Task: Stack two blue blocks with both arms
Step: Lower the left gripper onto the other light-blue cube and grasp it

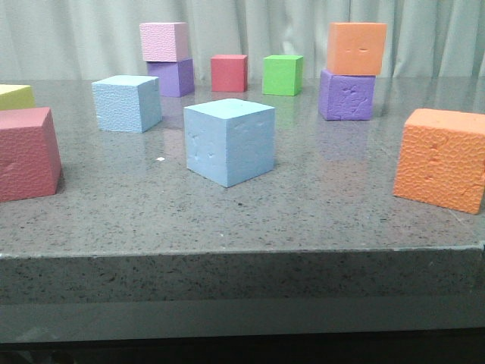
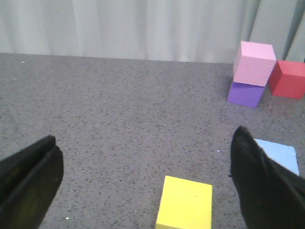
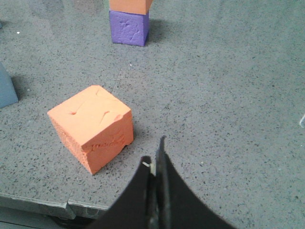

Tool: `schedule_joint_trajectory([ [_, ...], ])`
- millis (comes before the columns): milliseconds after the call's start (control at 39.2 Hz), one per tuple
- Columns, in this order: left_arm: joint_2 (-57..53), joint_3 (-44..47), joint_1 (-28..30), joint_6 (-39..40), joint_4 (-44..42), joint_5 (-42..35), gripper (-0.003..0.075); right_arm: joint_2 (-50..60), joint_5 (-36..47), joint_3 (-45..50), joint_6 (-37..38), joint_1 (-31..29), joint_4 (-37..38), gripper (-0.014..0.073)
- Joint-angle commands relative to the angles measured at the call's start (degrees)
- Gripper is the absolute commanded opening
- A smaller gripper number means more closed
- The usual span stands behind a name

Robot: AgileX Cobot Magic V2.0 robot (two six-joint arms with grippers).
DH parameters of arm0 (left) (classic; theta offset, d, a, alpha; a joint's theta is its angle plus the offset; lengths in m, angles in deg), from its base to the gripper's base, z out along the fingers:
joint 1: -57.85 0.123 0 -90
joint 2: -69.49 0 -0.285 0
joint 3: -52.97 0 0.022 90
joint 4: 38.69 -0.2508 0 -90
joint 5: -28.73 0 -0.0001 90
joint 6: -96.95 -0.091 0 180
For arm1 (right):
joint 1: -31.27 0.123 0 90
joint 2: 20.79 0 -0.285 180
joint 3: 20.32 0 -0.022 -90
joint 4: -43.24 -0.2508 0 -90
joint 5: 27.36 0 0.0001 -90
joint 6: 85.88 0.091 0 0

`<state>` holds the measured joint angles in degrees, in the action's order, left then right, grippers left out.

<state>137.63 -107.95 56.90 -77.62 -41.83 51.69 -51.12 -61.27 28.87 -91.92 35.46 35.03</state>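
Two blue blocks sit apart on the table (image 1: 318,227): the dented block (image 1: 229,141) near the middle toward the front edge, the other block (image 1: 126,102) farther back left. Left gripper (image 2: 143,167) jaws spread wide, empty. Right gripper (image 3: 155,164) jaws pressed together, empty.

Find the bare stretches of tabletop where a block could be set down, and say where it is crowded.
Free: the near strip in front of the dented blue block, between the dark red block and the big orange block. Also free: the patch between that blue block and the purple-orange stack. Crowded: the back row by the curtain.
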Motion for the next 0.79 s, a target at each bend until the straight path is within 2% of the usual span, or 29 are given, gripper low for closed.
schedule_joint_trajectory([
  [0, 4.93, -7.60, -2.72, 0.06, 0.08, 0.13, 0.0692, -0.20, 4.63, -1.49, 0.05, -0.25, -0.35, -0.0071],
  [229, 24.27, -26.79, -11.64, -2.70, 0.08, 11.33, 0.0692, -0.20, 4.63, -1.49, 0.05, -0.25, -0.35, -0.0071],
  [357, 32.74, -36.31, -14.74, -2.70, 0.08, 17.25, 0.0692, -0.20, 4.75, -1.49, 0.05, -0.25, -0.35, -0.0071],
  [561, 41.14, -45.59, -17.88, -2.83, 0.08, 23.67, 0.0692, -0.20, 4.86, -1.49, 0.05, -0.25, -0.35, -0.0071],
  [765, 46.82, -50.29, -19.65, -2.93, 0.08, 28.73, 0.0692, -0.20, 5.02, -1.33, 0.05, -0.25, -0.35, -0.0071],
])
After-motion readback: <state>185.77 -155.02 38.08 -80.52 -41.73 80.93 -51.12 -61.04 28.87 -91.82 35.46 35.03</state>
